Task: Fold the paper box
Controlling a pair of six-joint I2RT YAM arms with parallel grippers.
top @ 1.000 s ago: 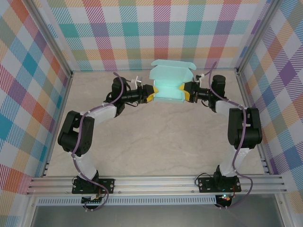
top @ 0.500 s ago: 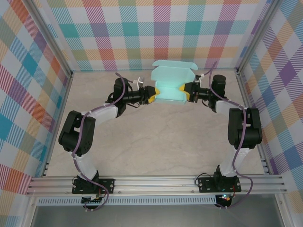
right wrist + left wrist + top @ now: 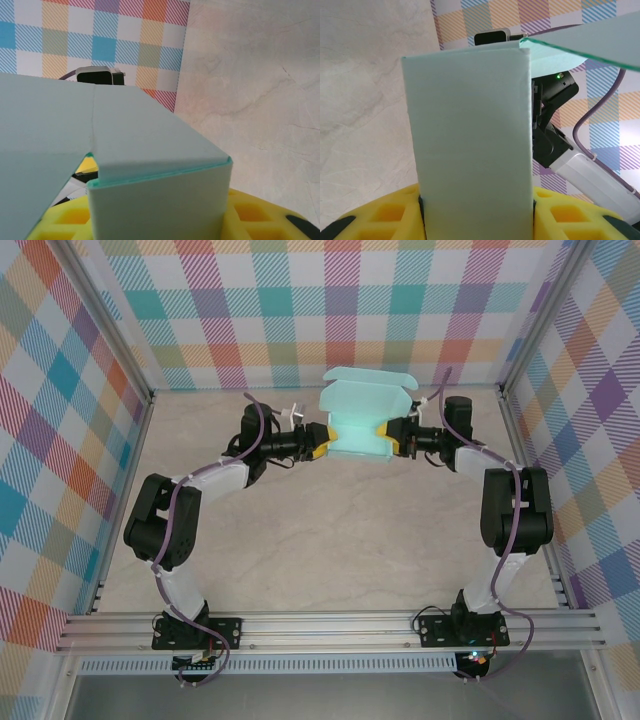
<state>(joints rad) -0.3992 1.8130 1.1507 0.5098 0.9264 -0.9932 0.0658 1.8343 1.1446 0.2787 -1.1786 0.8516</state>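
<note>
Overhead, the top external view lists the whole arrangement: the paper box (image 3: 358,423) hangs over the far middle of the table (image 3: 330,540), close to the plaid back wall (image 3: 300,310), spanned between the left gripper (image 3: 318,439) at its left end and the right gripper (image 3: 390,436) at its right end. Both arms reach forward with elbows bent outward and forearms turned inward, so the two wrists face each other across the box. The box hangs well above the table. From the left wrist, a close item: one upright end panel of the box (image 3: 470,150), pale aqua card with a faint ribbed grain and a crisp folded corner, clamped between yellow foam pads (image 3: 385,220) that press it from both sides; a loose lid flap (image 3: 590,37) slants overhead, and the opposite arm's dark housing (image 3: 555,125) shows behind. From the right wrist, the other end: the box (image 3: 150,145) seen from slightly above, top panel creased, edge lined darker teal, its end wall fitted tight between waffle-moulded yellow pads (image 3: 260,215). Table surface: pale, marble-veined, matt.
</note>
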